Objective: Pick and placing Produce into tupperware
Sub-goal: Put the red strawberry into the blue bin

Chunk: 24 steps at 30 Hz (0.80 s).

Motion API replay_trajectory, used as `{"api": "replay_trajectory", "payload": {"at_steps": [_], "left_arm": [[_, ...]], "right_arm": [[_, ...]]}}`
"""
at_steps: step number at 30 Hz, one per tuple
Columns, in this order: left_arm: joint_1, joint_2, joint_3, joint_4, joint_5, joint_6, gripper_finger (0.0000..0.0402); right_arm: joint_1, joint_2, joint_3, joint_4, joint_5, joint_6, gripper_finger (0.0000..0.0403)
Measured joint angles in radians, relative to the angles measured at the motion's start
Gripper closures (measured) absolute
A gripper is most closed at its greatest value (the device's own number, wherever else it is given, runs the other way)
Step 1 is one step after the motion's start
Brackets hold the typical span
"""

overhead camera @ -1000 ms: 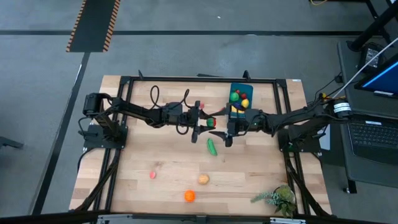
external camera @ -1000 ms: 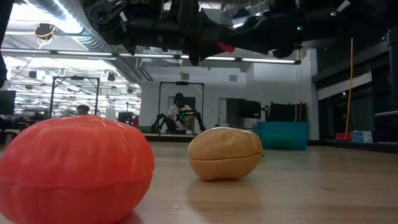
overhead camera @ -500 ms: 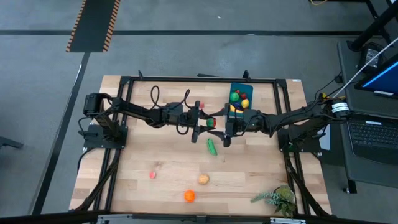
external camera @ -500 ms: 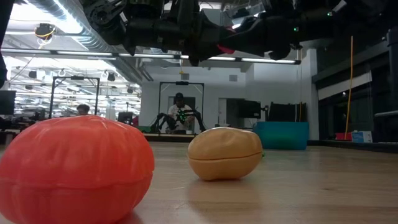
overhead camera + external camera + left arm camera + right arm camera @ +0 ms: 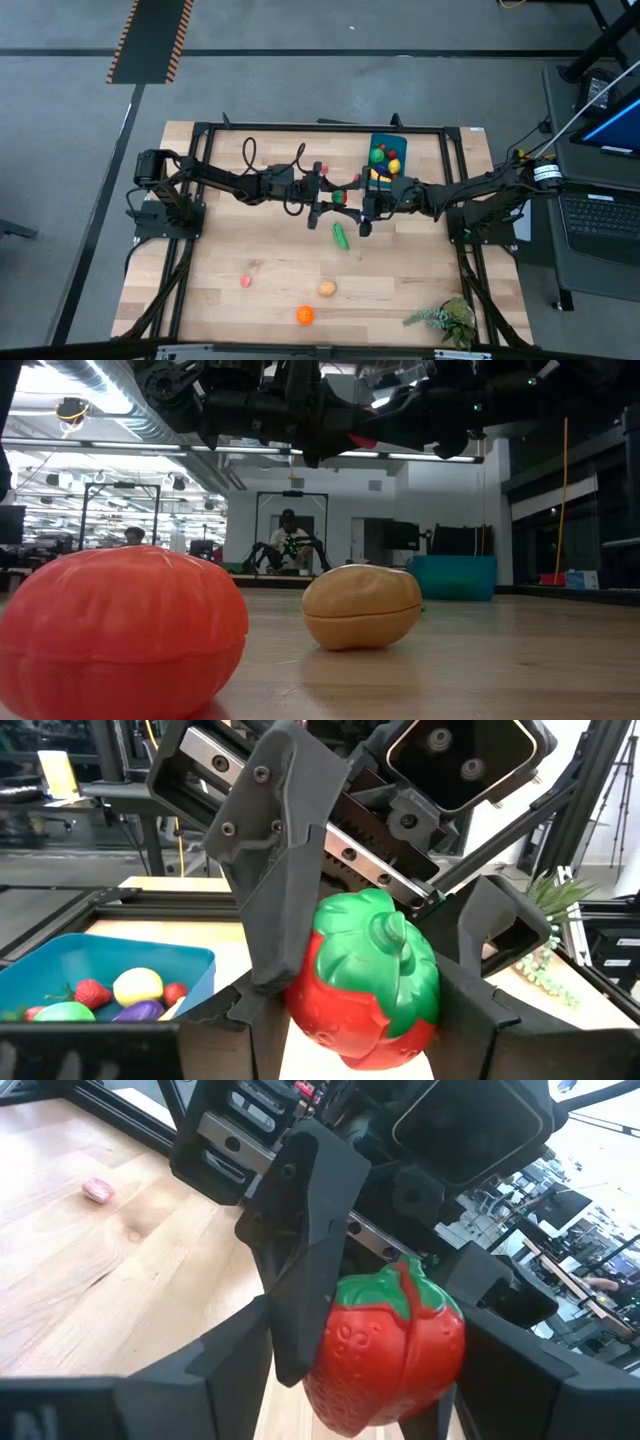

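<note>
A red toy strawberry [image 5: 340,197] with a green cap hangs in mid-air over the table's middle, between my two grippers. My left gripper [image 5: 326,198] reaches in level from the table's left and is shut on it. My right gripper [image 5: 358,206] reaches in from the right, its fingers closed in on the same strawberry [image 5: 385,1350]. The blue tupperware [image 5: 387,160] stands on its base at the far edge with several produce pieces in it. A green cucumber [image 5: 341,236] lies on the table just nearer than the grippers. My left gripper pinches the strawberry by two opposite sides [image 5: 325,1335] between its two fingers, coming in level from the table's left. The strawberry is lifted clear of the table, cap up. My right gripper has its two fingers [image 5: 285,890] against the strawberry's sides [image 5: 305,985], level from the table's right and rolled a little against the left gripper's fingers.
A pink piece [image 5: 245,281], a tan piece [image 5: 327,288] and an orange piece [image 5: 304,315] lie on the near half of the table. A leafy sprig [image 5: 445,320] lies at the near right corner. A black frame [image 5: 300,128] borders the table.
Both arms have stayed in place with the strawberry between them. In the high view my right gripper's fingers have drawn closer around the strawberry, and about as much of it still shows between the two grippers.
</note>
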Motion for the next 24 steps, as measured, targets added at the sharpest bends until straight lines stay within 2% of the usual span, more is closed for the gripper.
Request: {"api": "replay_trajectory", "payload": {"at_steps": [6, 24], "left_arm": [[0.0, 0.0, 0.0, 0.003, 0.007, -0.021, 0.0231], [0.005, 0.0, 0.013, 0.019, 0.032, -0.104, 0.0231]], "right_arm": [[0.0, 0.0, 0.001, -0.015, 0.005, 0.007, 0.0117], [0.02, -0.002, 0.002, -0.034, 0.026, -0.063, 0.0112]]}}
